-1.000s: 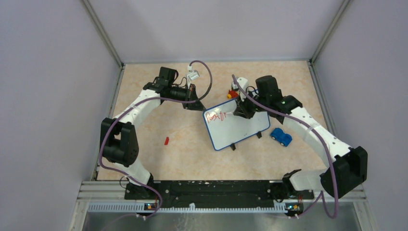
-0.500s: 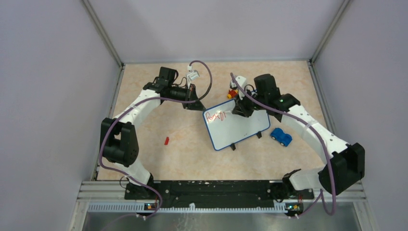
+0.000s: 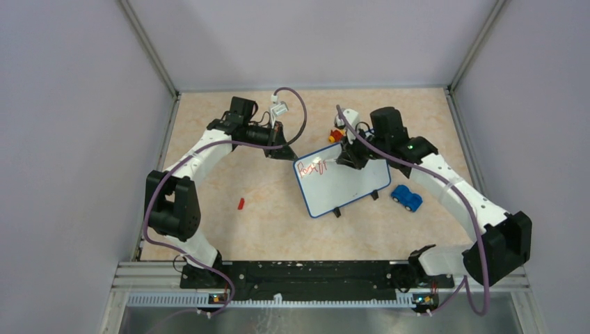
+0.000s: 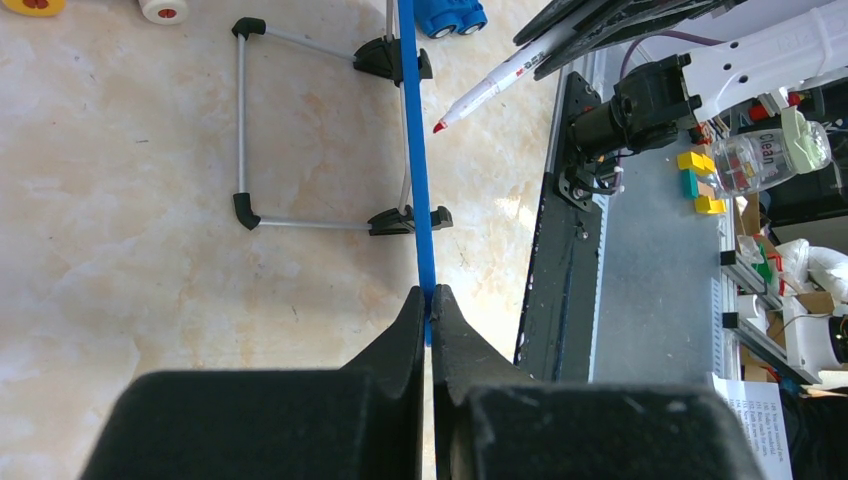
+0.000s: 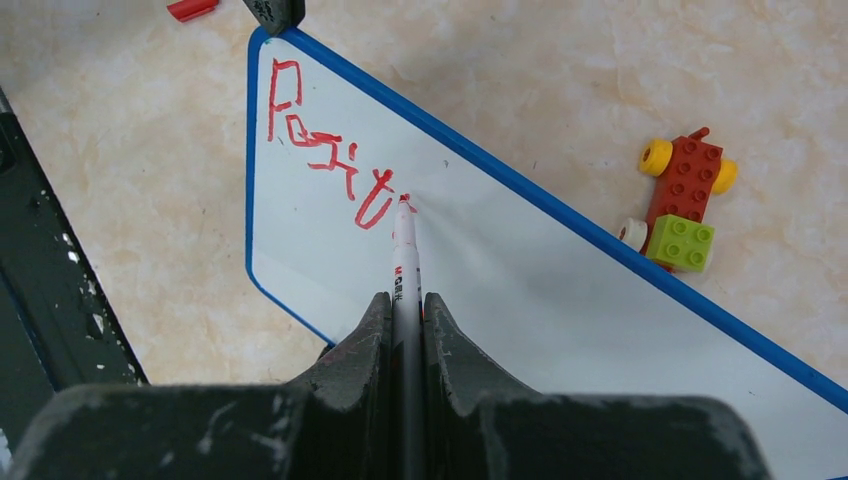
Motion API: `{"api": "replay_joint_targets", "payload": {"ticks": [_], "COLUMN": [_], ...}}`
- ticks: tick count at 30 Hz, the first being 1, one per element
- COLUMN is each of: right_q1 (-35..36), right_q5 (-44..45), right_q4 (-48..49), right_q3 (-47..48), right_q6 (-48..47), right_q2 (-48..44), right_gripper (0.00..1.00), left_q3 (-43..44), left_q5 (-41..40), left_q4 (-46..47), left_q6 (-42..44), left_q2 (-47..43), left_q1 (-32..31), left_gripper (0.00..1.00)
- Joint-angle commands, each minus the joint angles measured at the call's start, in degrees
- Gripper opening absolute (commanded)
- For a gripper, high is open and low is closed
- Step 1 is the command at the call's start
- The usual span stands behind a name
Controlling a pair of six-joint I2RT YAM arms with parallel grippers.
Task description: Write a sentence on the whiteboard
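The whiteboard (image 3: pixel 344 184), white with a blue rim and black feet, stands tilted mid-table; it also shows in the right wrist view (image 5: pixel 560 290). Red handwriting, roughly "Positi" (image 5: pixel 330 165), runs along its top left; it is the start of the sentence (image 3: pixel 310 167). My right gripper (image 5: pixel 405 300) is shut on a white red-tipped marker (image 5: pixel 404 250), its tip just off the board near the last stroke. My left gripper (image 4: pixel 431 292) is shut on the board's blue rim (image 4: pixel 414 150), seen edge-on, at the board's far left corner (image 3: pixel 296 157).
A blue toy car (image 3: pixel 406 197) sits right of the board. A red, yellow and green brick vehicle (image 5: pixel 683 205) lies behind the board. A small red piece (image 3: pixel 241 203) lies on the table to the left. Walls enclose the beige table.
The right gripper with the marker has shifted slightly along the top line, and the red writing has grown by a stroke. The left arm has not moved.
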Motion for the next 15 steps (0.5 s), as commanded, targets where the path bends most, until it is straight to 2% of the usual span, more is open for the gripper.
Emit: {"api": "replay_joint_targets", "payload": {"ticks": [1, 15], "right_q1": [-1.03, -3.04], "right_q5": [-1.53, -4.83], "right_q4": [-0.12, 0.56], "right_q3": [1.31, -0.54], "right_q6": [0.09, -0.28], "right_q2": [-2.87, -3.37], "right_gripper": [0.00, 0.00], "left_q3": [-0.30, -0.28], "left_q5": [1.03, 0.55], "left_q4": [0.00, -0.18], "left_q6": [0.64, 0.97], "left_q2": [-2.19, -2.36], "left_q1": [-0.72, -1.05], "left_gripper": [0.00, 0.00]}}
